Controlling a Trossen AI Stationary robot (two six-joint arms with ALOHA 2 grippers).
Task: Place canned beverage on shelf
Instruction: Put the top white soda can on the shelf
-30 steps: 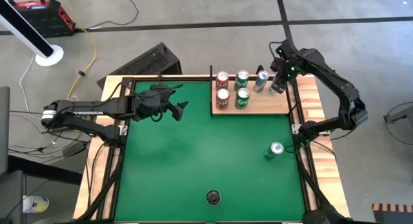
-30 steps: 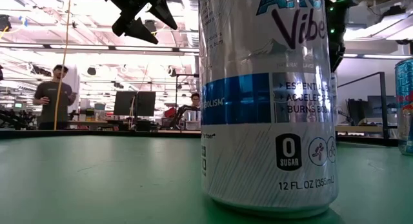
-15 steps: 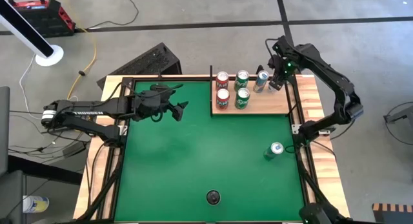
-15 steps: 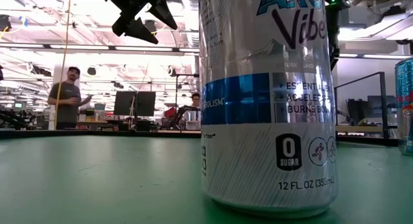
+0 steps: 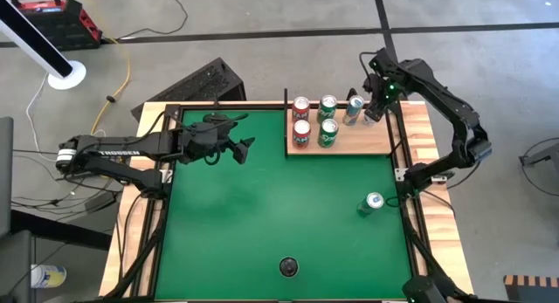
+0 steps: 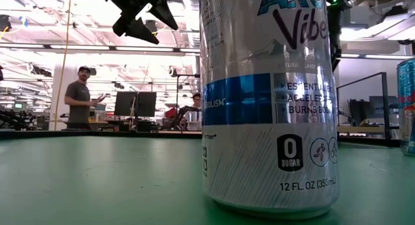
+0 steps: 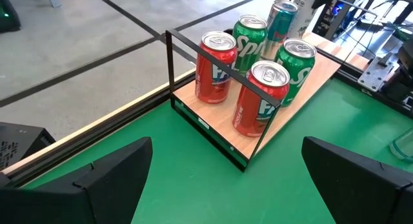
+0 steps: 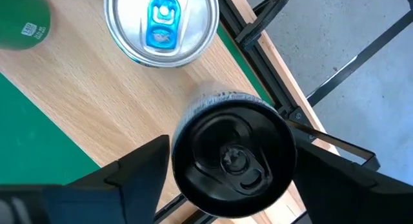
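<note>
1. Right gripper [image 5: 374,107] is up at the far right corner of the shelf [image 5: 367,141], and the right wrist view shows a black-topped can [image 8: 232,156] sitting squarely between its fingers [image 8: 139,166], which are opening on both sides of it
2. That black-topped can is over the pale wood right at the shelf's right edge, just beside a silver can with a blue tab [image 8: 161,20]; whether its base touches the wood, I cannot tell
3. On the shelf already: two red cans [image 5: 301,133] on the left, two green cans [image 5: 327,131] next to them, and the silver-and-blue can [image 5: 353,106] far right, all upright
4. Left gripper [image 5: 247,146] hovers over the green felt, well left of the shelf, fingers [image 7: 103,172] spread wide apart with nothing between them
5. One more canned beverage, a silver-and-blue one [image 5: 372,203], stands alone on the green tabletop [image 5: 262,216] near the right rim, well apart from the shelf; it shows at the right edge of the low view [image 6: 269,102]
6. Another black-topped can stands at the near edge of the felt
7. In the room behind, a person [image 6: 81,98] stands at the left
</note>
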